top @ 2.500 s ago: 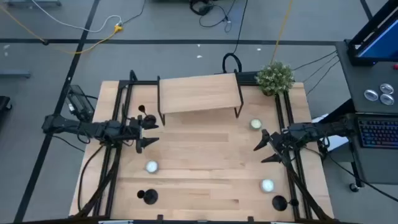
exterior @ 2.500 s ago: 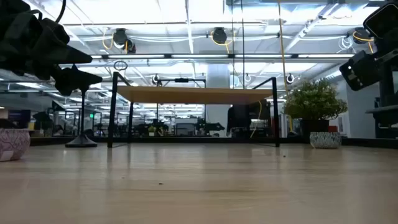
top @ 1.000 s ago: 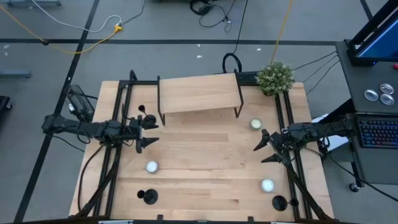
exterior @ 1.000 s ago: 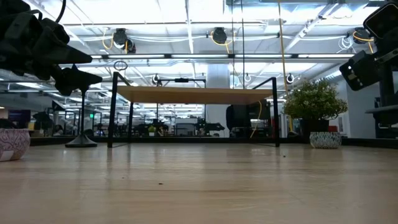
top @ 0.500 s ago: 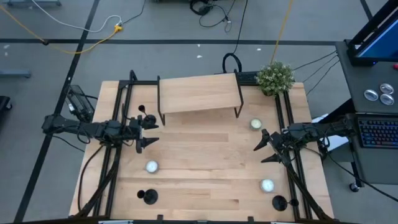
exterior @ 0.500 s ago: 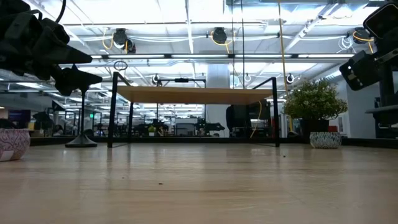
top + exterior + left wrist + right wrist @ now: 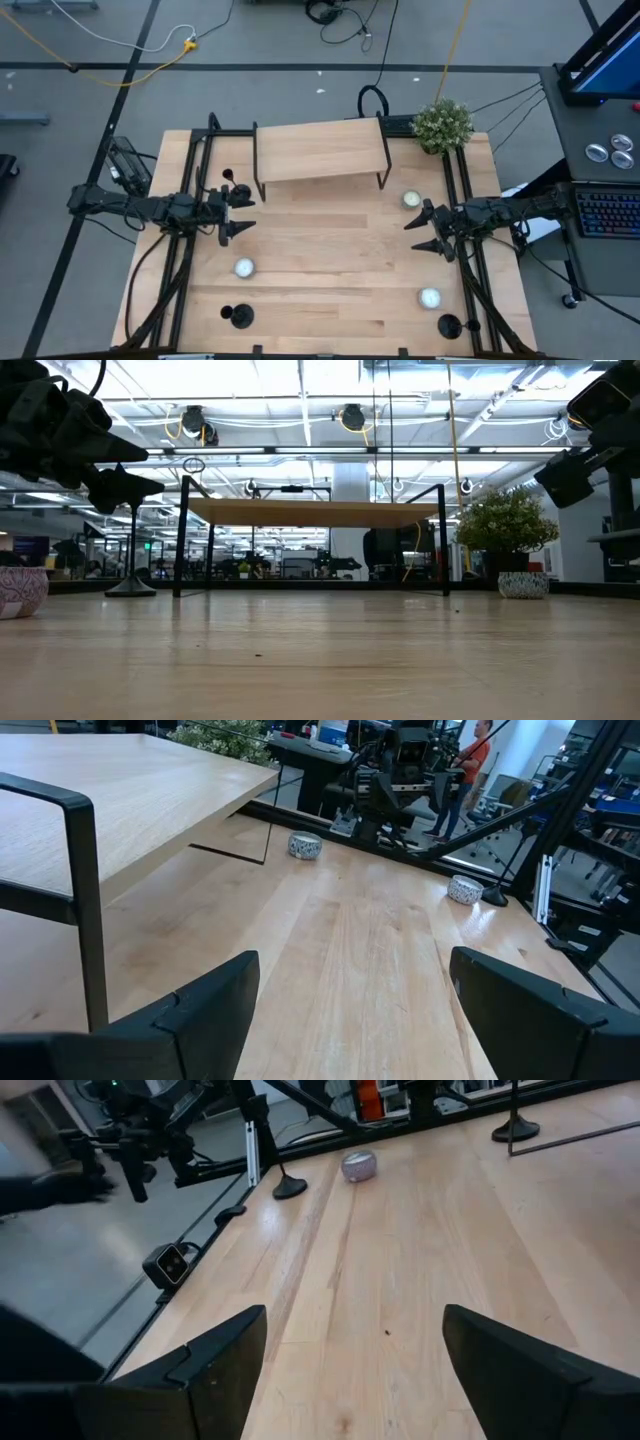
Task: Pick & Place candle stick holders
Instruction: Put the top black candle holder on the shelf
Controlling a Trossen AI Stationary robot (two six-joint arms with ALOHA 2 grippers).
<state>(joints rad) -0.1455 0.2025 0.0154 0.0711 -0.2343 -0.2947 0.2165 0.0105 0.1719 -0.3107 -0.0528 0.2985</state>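
Send the wide-open, empty left gripper (image 7: 242,213) to the rear candle stick holder (image 7: 228,180) just beside it — save the partly open right gripper (image 7: 416,231) for the front-right holder (image 7: 449,326). Straddle the thin stem squarely, then close gently to avoid tipping.

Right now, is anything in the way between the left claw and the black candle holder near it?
No, nothing visible. The left claw hangs open right beside the candle holder by the little shelf's leg, with only bare table between.
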